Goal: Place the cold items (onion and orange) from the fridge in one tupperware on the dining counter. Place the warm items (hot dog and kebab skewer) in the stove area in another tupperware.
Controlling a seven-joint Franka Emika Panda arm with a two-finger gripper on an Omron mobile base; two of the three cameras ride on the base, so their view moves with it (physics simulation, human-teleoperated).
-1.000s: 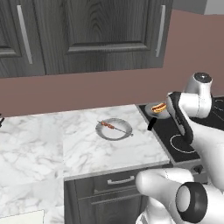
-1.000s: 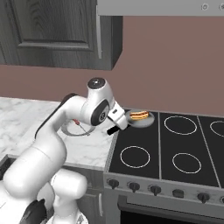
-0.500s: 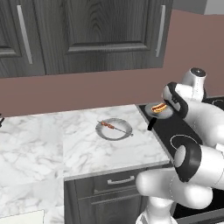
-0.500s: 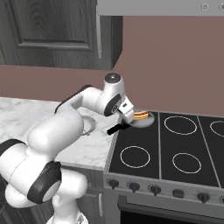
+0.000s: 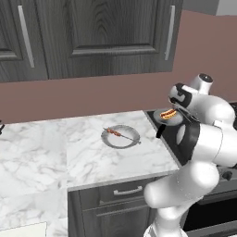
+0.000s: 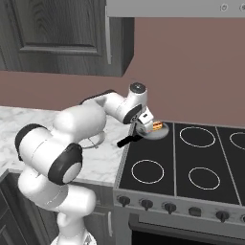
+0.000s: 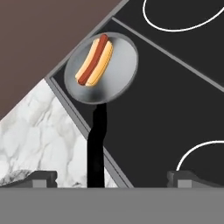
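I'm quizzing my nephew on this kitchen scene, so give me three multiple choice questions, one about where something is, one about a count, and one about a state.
1. Where does the hot dog lie?
A. In a pan on the stove
B. On the marble counter
C. In a drawer

2. How many burner rings does the right base view show complete on the stove?
A. One
B. Three
C. Six

3. How is the gripper now?
A. Shut on the hot dog
B. Shut on the pan's handle
C. Open, holding nothing

Answers:
1. A, it rests in the round grey pan at the stove's corner.
2. B, three full white circles show, with a fourth cut off at the edge.
3. C, the fingertips stand wide apart, with the pan's handle seen between them.
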